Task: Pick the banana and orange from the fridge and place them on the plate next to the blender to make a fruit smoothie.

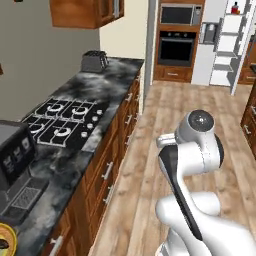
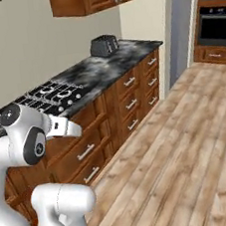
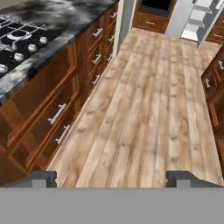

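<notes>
Left base view, left to right: plate (image 1: 6, 235) sat at the bottom-left corner on the dark marble tabletop (image 1: 105, 82), cut by the frame edge, with a small dark-brown bit on it, too cropped to tell if it was the banana. Just behind it stood the black coffee machine (image 1: 15, 155), then the gas hob (image 1: 62, 120), then the toaster (image 1: 94, 61) at the far end. Arm (image 1: 192, 150) rose lower right over the wood floor (image 1: 165, 115). Fridge (image 1: 220, 42) stood far down the room at upper right, door open, pale shelves showing, a red bottle (image 1: 234, 7) on the top shelf. Wall oven (image 1: 176, 47) just left of it.

Hand view: tool (image 3: 111, 177) was released, fingertips (image 3: 43, 177) well apart, nothing between them, pointing at the floor beside the drawer fronts (image 3: 57, 116). Hob at upper left, fridge shelves at upper right.
</notes>
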Available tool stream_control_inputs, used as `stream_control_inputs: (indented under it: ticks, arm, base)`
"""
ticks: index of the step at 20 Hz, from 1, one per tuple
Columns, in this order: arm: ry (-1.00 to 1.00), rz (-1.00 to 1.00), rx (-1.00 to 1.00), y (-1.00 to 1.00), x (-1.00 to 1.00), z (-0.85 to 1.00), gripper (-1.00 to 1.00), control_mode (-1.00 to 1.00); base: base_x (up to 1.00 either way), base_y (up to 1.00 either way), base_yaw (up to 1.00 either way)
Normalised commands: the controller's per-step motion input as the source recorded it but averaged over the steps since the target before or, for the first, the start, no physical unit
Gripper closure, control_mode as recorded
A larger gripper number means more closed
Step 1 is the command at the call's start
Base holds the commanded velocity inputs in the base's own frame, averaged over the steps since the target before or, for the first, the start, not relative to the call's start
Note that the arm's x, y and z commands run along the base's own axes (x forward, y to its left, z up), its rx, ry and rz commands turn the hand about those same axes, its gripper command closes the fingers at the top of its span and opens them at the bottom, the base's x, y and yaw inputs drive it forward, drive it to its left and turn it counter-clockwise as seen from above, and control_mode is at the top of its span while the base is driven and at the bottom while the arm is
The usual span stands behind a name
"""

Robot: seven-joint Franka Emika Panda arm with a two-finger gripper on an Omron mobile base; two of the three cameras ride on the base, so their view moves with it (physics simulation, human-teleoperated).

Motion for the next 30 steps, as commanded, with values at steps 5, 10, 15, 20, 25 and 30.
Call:
stream_control_inputs:
  ticks: [5, 10, 15, 20, 25, 30]
  arm:
    - [0.00, 0.00, 0.00, 0.00, 0.00, 0.00, -1.00, 1.00]
    - [0.00, 0.00, 0.00, 0.00, 0.00, 0.00, -1.00, 1.00]
    - [0.00, 0.00, 0.00, 0.00, 0.00, 0.00, -1.00, 1.00]
    - [0.00, 0.00, 0.00, 0.00, 0.00, 0.00, -1.00, 1.00]
    - [0.00, 0.00, 0.00, 0.00, 0.00, 0.00, -1.00, 1.00]
    - [0.00, 0.00, 0.00, 0.00, 0.00, 0.00, -1.00, 1.00]
  base:
    - [0.26, -0.68, -0.67]
    - [0.99, -0.46, -0.28]
    - [1.00, -0.16, -0.04]
    - [1.00, -0.33, -0.01]
    - [1.00, -0.45, -0.02]
    - [1.00, -0.45, -0.06]
